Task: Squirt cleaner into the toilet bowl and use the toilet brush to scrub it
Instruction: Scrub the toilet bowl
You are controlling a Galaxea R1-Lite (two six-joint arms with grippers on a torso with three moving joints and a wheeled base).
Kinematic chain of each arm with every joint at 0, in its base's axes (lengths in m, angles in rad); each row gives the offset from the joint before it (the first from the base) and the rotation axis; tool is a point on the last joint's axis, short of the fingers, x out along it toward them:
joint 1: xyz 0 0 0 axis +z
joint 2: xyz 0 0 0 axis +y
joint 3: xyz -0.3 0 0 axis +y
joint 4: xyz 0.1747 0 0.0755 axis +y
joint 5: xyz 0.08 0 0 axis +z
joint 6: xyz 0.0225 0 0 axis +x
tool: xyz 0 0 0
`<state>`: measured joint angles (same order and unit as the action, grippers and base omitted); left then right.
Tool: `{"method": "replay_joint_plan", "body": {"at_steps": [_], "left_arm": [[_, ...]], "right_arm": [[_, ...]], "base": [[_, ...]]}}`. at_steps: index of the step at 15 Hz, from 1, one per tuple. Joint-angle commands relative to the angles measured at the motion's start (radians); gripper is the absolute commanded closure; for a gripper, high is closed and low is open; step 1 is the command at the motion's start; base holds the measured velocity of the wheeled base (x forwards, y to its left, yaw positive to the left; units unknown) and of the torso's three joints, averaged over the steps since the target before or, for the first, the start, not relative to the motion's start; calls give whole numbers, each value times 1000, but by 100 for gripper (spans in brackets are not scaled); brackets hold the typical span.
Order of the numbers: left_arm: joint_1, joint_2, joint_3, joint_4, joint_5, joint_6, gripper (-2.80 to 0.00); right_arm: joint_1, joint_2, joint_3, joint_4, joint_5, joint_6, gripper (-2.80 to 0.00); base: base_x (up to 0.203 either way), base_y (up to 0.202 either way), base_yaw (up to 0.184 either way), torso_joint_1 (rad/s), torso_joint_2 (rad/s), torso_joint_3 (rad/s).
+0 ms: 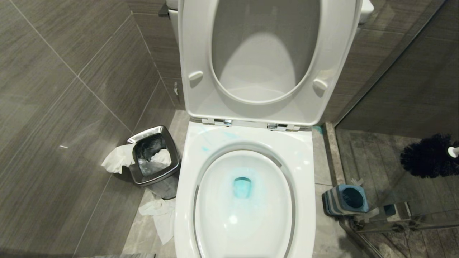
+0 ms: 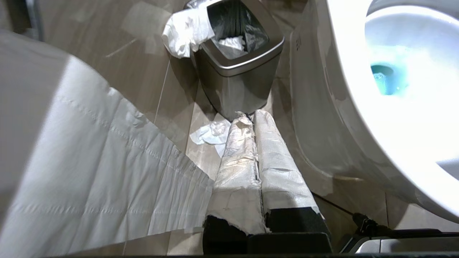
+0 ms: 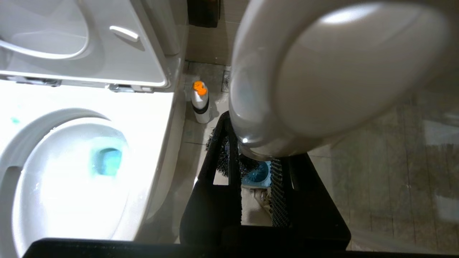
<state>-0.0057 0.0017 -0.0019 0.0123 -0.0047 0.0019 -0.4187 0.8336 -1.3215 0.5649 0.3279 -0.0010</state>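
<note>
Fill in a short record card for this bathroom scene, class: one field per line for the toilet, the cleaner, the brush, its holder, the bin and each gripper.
toilet bowl: seat and lid raised
cleaner: turquoise tint in the water, smears on the rim
toilet brush: in the air right of the bowl, above the floor
right gripper: shut on the brush handle
holder: blue and grey, on the floor, empty
bin: steel, left of the bowl, paper spilling out
left gripper: shut, holding nothing, near the bin

bright overhead light blows out the toilet bowl (image 3: 71, 200) rim; the near toilet brush (image 3: 322, 71) handle blurs.
</note>
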Motion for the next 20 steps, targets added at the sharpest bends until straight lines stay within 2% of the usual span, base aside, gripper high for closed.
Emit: {"method": "replay_joint_plan", "body": {"at_steps": [1,8,14,18,20], "left_arm": [[0,0,0,0,0,0,0],[0,0,0,0,0,0,0],[0,0,0,0,0,1,0],[0,0,0,0,0,3,0],[0,0,0,0,0,3,0]], "right_arm": [[0,8,-2,13,2,-1,0],[1,50,-5,12,2,-2,0],[4,104,-10,9,0,-12,0],[86,184,-54,6,-41,-17,0],[187,241,-91,-3,-135,-17,0]], "base": [[0,0,0,-4,-2,206],[0,0,0,2,-1,195],[0,0,0,1,-1,28],[0,0,0,0,0,0],[0,0,0,0,0,0]]}}
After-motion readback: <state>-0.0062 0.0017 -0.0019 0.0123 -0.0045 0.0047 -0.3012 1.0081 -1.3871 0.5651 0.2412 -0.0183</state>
